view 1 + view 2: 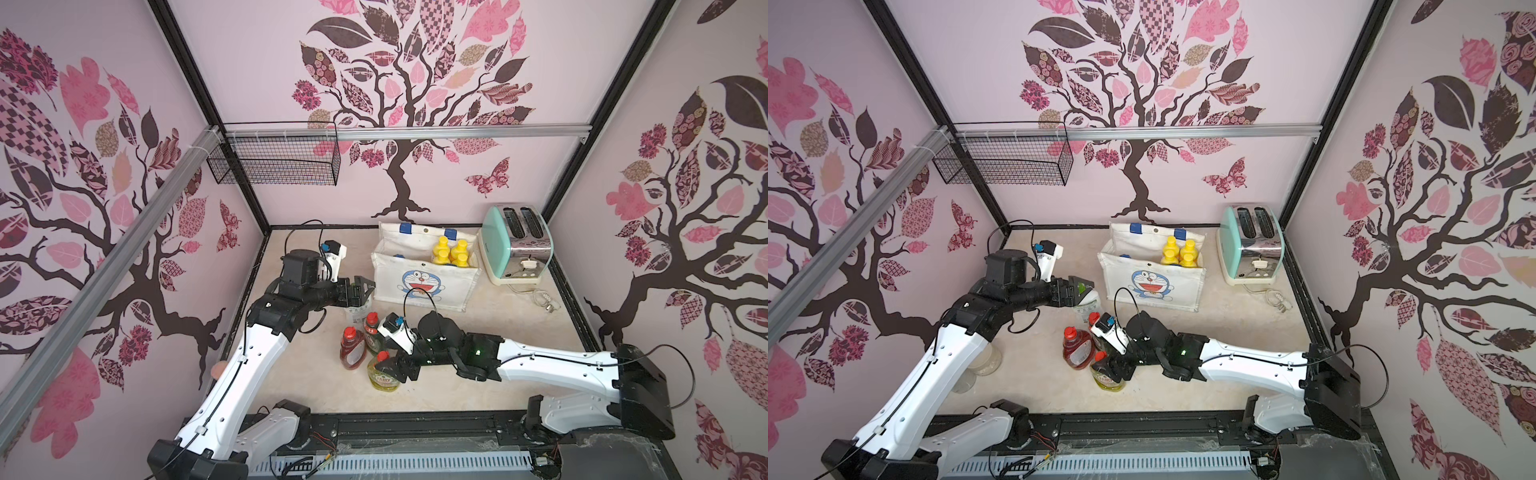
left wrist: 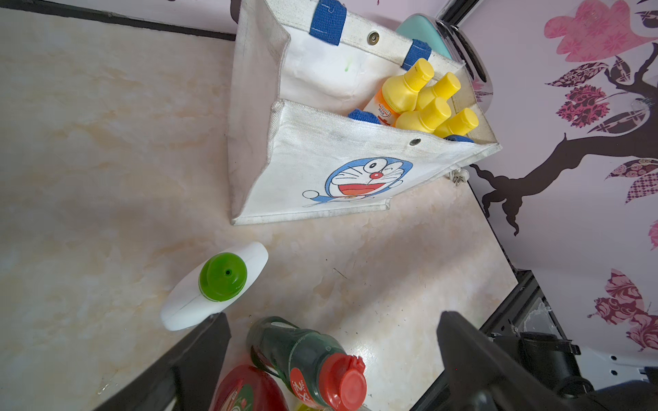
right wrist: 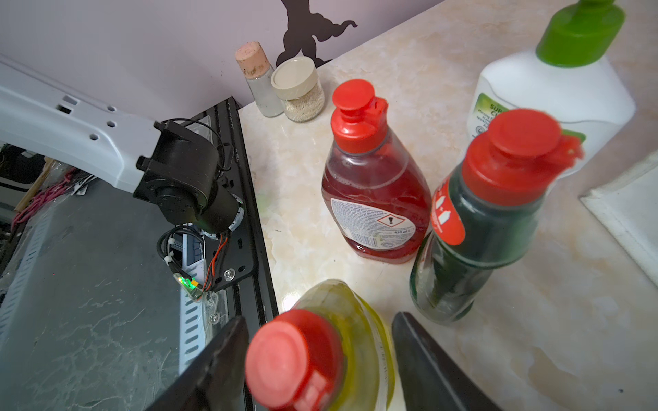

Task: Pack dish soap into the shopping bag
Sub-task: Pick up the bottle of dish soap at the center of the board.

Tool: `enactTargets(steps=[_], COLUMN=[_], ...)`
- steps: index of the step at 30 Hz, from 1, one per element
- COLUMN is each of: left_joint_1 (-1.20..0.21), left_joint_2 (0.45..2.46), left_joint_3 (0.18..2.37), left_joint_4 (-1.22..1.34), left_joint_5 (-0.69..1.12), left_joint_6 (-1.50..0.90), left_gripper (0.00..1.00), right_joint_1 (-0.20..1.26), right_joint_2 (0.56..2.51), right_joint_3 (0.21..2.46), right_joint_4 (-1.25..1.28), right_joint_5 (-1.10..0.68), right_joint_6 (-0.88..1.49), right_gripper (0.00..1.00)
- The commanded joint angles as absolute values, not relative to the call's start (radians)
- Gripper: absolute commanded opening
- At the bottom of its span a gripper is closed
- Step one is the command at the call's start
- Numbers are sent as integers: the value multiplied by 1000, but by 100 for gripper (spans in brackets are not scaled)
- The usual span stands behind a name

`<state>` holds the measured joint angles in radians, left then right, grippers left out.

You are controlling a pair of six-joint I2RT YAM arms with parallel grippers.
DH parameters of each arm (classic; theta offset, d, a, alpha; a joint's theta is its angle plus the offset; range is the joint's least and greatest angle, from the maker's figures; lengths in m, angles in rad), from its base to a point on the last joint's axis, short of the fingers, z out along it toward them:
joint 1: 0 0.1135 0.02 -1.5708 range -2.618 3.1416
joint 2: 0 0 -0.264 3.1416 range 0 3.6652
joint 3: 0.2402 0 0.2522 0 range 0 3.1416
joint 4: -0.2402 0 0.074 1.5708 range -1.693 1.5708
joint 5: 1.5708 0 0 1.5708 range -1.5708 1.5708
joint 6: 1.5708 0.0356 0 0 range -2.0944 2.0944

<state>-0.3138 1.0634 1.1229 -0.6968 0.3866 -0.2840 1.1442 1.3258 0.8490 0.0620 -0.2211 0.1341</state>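
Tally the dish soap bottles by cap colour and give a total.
Yellow-capped bottles: 4, in the shopping bag
Red-capped bottles: 3, outside it
Green-capped bottle: 1, outside it
Total: 8

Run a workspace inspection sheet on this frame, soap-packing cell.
Surface: marbled tabletop, flat.
Job's things: shopping bag upright and open, four yellow bottles inside; red bottle, dark green bottle, yellow-green bottle and white bottle stand outside it.
Clutter: toaster beside the bag; corked jar and lidded jar near the left arm.
Claws: left claw open, holding nothing; right claw straddles the yellow-green bottle's neck, grip unconfirmed.
Cables: toaster cord loose on the tabletop; cable loop above the right arm.
Surroundings: tree-print walls; wire basket on the rail.
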Motion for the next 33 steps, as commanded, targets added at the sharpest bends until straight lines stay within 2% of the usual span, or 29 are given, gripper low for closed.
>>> enactTargets(steps=[1, 4, 15, 28, 33], left_joint_1=[-310, -310, -309, -310, -310], left_joint_2=[1067, 1066, 1060, 1055, 1058], left_joint_3=[1148, 1156, 1158, 1153, 1156], left_joint_4=[-690, -697, -705, -703, -703], left_joint_5=[400, 400, 394, 391, 392], left_joint_6=[-267, -263, -256, -256, -256], left_gripper=[97, 97, 97, 97, 97], right_joint_1=[1150, 1150, 1151, 1150, 1150], right_joint_2=[1334, 1340, 1348, 1315, 1300], right_joint_3=[845, 847, 842, 851, 875], right_joint_4=[83, 86, 78, 55, 21], right_joint_5=[-230, -232, -235, -162, -95], right_joint_6=[140, 140, 143, 146, 140], right_gripper=[65, 61, 56, 31, 18])
